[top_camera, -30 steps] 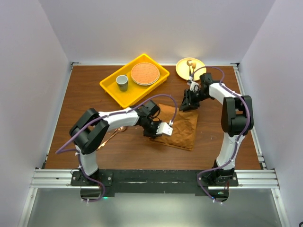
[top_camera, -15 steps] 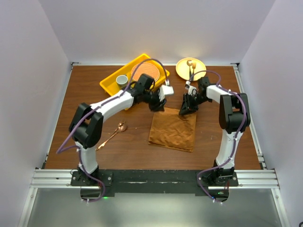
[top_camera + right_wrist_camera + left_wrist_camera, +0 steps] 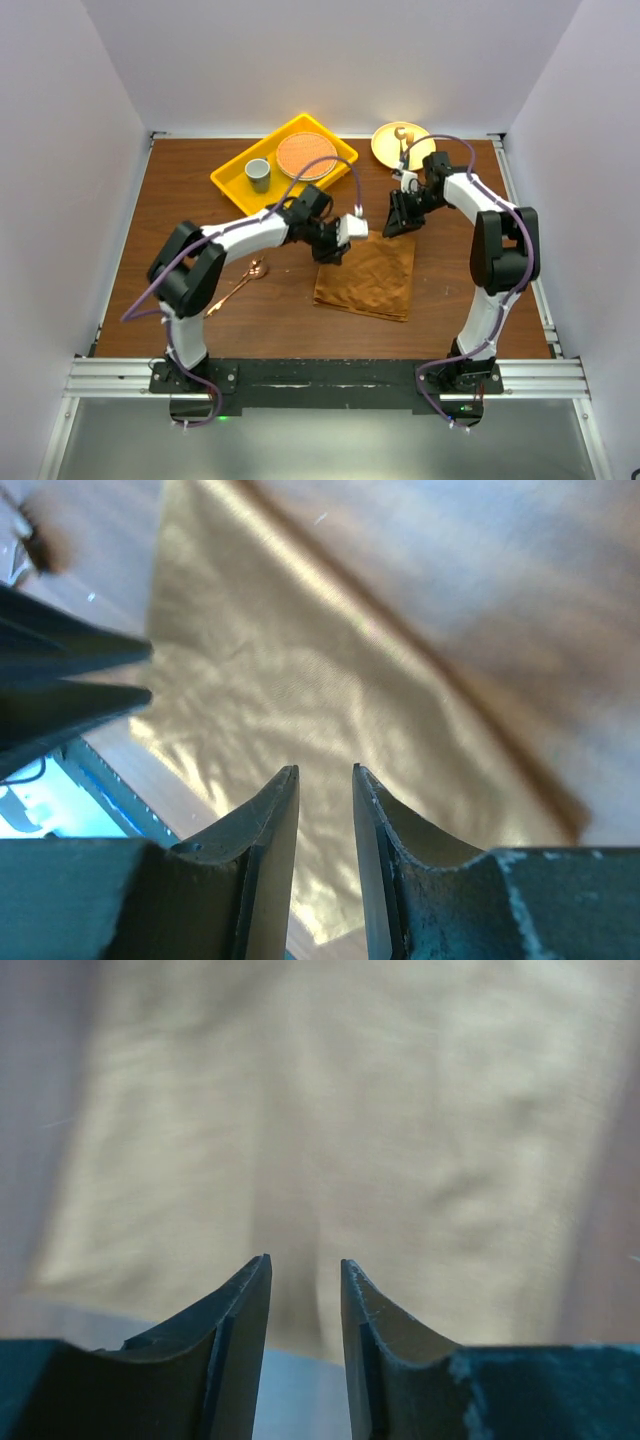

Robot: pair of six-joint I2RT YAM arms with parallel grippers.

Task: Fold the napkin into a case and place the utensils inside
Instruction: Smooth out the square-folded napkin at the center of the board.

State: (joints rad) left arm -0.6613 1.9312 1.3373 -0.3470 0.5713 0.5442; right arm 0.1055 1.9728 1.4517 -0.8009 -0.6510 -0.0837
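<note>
While the left gripper [image 3: 305,1260] and right gripper [image 3: 325,768] hang narrowly parted, I see the napkin [image 3: 370,275] just ahead of both, pinched by neither.

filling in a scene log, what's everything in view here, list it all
table: 1, brown wood, under everything
tray: 1, yellow, far left of centre
cup: 1, grey-green, in the tray
round plate: 1, orange, in the tray beside the cup
yellow plate: 1, pale yellow, far right of centre
short utensils: 2, gold tips and dark handles, on the yellow plate
spoon: 1, copper, on the table left of the napkin
napkin: 1, rust-brown, spread on the table right of centre
arms: 2, white and black, bases at the near edge
left gripper: 1, dark, by the napkin's far left corner, jaws slightly apart
right gripper: 1, dark, by its far right corner, jaws slightly apart
</note>
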